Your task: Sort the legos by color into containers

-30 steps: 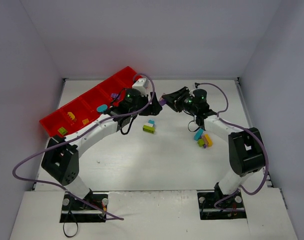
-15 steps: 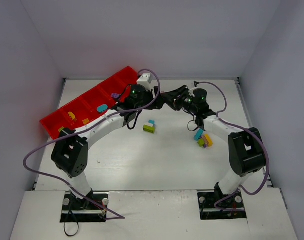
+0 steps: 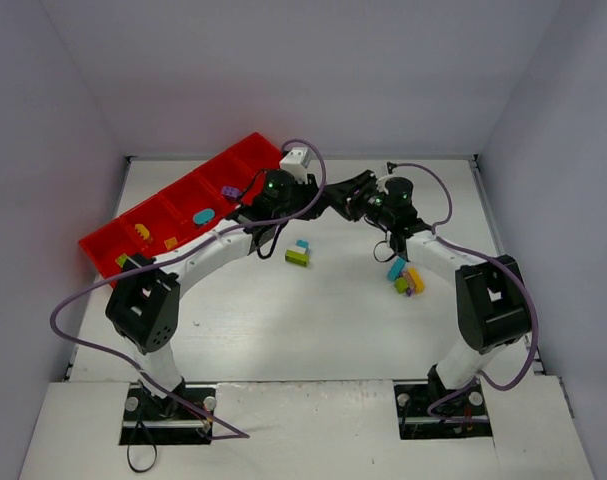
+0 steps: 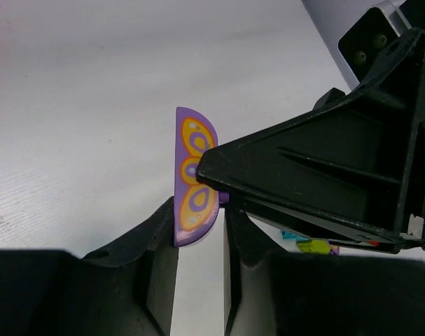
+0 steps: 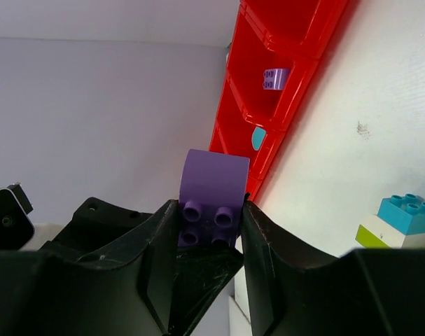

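Observation:
Both grippers meet above the table's middle on one purple lego, rounded and printed with orange butterfly wings. My right gripper is shut on its studded body. My left gripper is shut on its lower edge, facing the right gripper. The left gripper sits just left of it in the top view. The red tray of containers lies at the far left, with a purple lego, a teal one, yellow-orange ones and a green one in separate compartments.
A teal, white and lime stack stands on the table below the grippers, also visible in the right wrist view as the stack. A cluster of teal, yellow, green and purple legos lies by the right arm. Grey walls enclose the table.
My left gripper moved slightly right, already close by the right gripper, and shut its jaws on the purple lego. The right arm stayed still.

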Controlling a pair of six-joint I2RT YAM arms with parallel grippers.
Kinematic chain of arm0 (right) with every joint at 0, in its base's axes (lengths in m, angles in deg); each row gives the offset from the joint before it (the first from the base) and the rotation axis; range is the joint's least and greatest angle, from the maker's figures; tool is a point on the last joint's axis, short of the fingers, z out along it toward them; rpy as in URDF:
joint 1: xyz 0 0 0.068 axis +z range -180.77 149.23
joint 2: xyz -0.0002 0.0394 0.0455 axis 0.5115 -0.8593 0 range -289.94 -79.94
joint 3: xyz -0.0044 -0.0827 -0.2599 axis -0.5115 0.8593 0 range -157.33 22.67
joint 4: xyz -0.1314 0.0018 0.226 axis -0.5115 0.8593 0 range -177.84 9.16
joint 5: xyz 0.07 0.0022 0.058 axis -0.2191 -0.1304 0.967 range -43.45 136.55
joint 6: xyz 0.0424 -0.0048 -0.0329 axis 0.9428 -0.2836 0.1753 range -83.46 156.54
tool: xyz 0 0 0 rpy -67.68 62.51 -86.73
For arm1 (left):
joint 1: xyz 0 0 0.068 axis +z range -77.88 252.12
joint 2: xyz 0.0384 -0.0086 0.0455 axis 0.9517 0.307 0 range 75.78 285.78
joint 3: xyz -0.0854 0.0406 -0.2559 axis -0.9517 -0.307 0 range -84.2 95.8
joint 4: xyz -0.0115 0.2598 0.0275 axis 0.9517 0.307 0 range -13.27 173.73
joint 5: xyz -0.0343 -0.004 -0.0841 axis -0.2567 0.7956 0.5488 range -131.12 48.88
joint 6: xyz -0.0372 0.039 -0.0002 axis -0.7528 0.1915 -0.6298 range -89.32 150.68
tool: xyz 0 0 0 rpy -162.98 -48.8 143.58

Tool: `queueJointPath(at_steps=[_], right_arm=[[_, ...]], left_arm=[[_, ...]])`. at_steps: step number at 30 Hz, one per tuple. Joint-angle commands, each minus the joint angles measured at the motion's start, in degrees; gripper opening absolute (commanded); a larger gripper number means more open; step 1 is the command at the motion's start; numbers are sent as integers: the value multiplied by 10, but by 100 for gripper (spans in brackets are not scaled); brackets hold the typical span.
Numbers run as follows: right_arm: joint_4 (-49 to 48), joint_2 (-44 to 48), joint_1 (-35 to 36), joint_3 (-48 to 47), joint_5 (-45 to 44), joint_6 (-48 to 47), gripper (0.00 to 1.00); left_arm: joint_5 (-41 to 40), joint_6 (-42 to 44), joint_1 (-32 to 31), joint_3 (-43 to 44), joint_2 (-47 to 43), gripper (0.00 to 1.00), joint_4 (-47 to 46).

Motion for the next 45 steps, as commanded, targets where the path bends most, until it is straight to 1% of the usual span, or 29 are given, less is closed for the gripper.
queueJointPath(at_steps=[1, 2, 3, 5, 6, 7, 8, 10, 11, 14, 17, 18, 19, 22, 24, 25, 26, 27, 28, 30, 33, 34, 36, 40, 41, 43, 44, 45], right_arm=[[-41, 31, 3, -4, 20, -16, 11], [-37, 31, 3, -5, 20, -21, 15], [-32, 30, 3, -6, 19, -27, 25], [-14, 30, 2, -10, 15, -48, 36], [-7, 27, 1, -16, 14, -55, 50], [3, 24, -2, -20, 14, -61, 58], [22, 23, -4, -24, 14, -76, 68], [42, 18, -12, -34, 14, -89, 77], [46, 16, -17, -36, 14, -97, 83], [65, 12, -37, -40, 15, -116, 89], [105, 22, -66, -49, 9, -141, 90], [120, 27, -74, -52, -2, -170, 90], [161, 31, -80, -61, -9, -189, 89], [241, 59, -100, -76, -52, -267, 89], [272, 81, -103, -83, -76, -317, 89], [298, 88, -103, -85, -96, -330, 88], [308, 102, -103, -84, -104, -341, 88], [316, 107, -103, -83, -109, -352, 87], [331, 118, -104, -81, -116, -370, 87], [343, 129, -103, -73, -117, -385, 86], [361, 151, -101, -60, -122, -402, 86], [372, 156, -100, -56, -126, -408, 86], [384, 174, -98, -47, -139, -420, 86], [401, 195, -98, -30, -148, -434, 86], [404, 200, -98, -27, -148, -437, 86], [416, 205, -97, -25, -151, -438, 86], [417, 207, -94, -23, -154, -438, 86], [417, 208, -94, -19, -163, -439, 86]], left_arm=[[-24, 11, 10, 8, -28, 6, -59], [-24, 10, 13, 4, -29, 5, -60], [-24, 11, 15, -4, -34, 4, -60], [-24, 10, 17, -13, -40, 4, -61], [-24, 11, 21, -19, -47, 4, -62], [-24, 11, 22, -31, -50, 4, -63], [-24, 12, 23, -37, -58, 4, -65], [-23, 12, 28, -56, -65, 4, -64], [-22, 12, 29, -63, -70, 4, -65], [-24, 17, 39, -86, -90, 4, -61], [-30, 21, 65, -93, -99, 4, -39], [-31, 22, 75, -91, -99, 4, -29], [-33, 26, 97, -85, -98, 4, -4], [-68, 51, 129, -50, -83, 4, 36], [-98, 74, 157, 0, -52, 4, 76], [-101, 80, 166, 19, -38, 4, 120], [-104, 85, 183, 40, -5, 4, 135], [-108, 92, 191, 79, 9, 4, 149], [-110, 98, 198, 96, 38, 4, 163], [-115, 114, 210, 138, 64, 5, 168], [-138, 127, 219, 185, 115, 5, 201], [-143, 127, 222, 215, 127, 5, 218], [-143, 127, 234, 241, 159, 7, 229], [-129, 128, 244, 305, 203, 24, 248], [-128, 133, 244, 311, 207, 33, 249], [-126, 135, 244, 324, 207, 41, 254], [-126, 135, 244, 326, 204, 50, 255], [-126, 135, 244, 325, 196, 55, 255]])
